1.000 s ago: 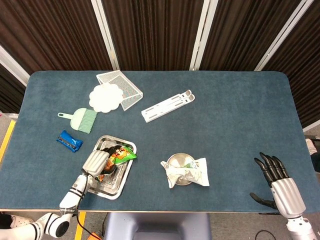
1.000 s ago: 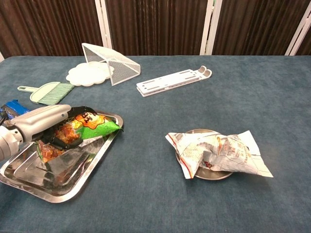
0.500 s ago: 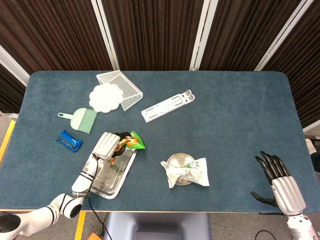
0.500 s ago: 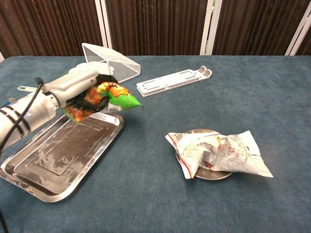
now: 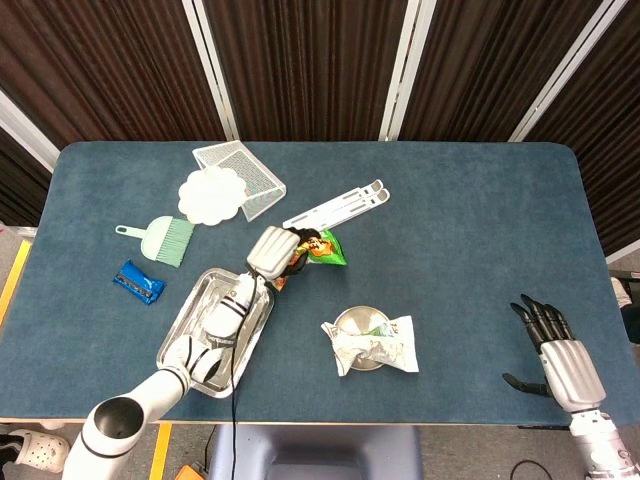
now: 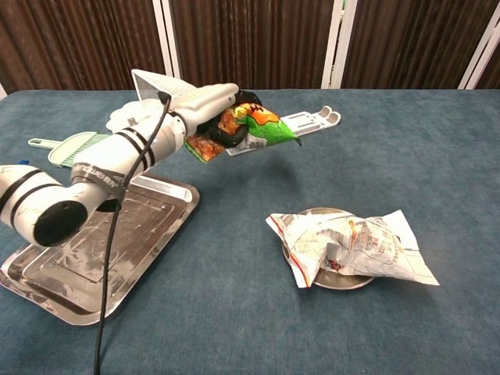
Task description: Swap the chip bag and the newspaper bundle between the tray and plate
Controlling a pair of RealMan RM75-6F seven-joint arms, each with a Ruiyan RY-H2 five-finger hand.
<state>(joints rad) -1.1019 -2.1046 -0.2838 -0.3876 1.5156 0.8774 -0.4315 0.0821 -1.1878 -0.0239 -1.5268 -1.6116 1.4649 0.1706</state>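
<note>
We have a blue table (image 5: pixel 480 230) with everything on it. Largest item is the steel tray (image 5: pixel 200 335), near the left front edge, nothing lying in it in either view. Our left arm (image 6: pixel 94 176) reaches out above it.

Left hand (image 5: pixel 272 252) grips the chip bag (image 5: pixel 318 247), fingers wrapped around its middle. The bag is in the air, past the tray's far right corner, between the tray and the white stand (image 5: pixel 335 211); in the chest view its green end (image 6: pixel 273 131) points right and hangs in front of the stand.

The newspaper bundle (image 5: pixel 380 345) lies on the plate (image 5: pixel 355 322), right of the tray, well apart from the bag. It overhangs the plate to the right and covers most of it; only parts of the far and near rim show in the chest view (image 6: pixel 308 212).

Right hand (image 5: pixel 555 350) sits at the near right corner of the table, fingers spread, holding nothing, far from the plate. Chest view does not show it.

Back left: a white mesh cover (image 5: pixel 245 175) with a white scalloped disc (image 5: pixel 211 194) against it. In front of those, a green hand brush (image 5: pixel 165 240), then a blue packet (image 5: pixel 138 283) just left of the tray.
</note>
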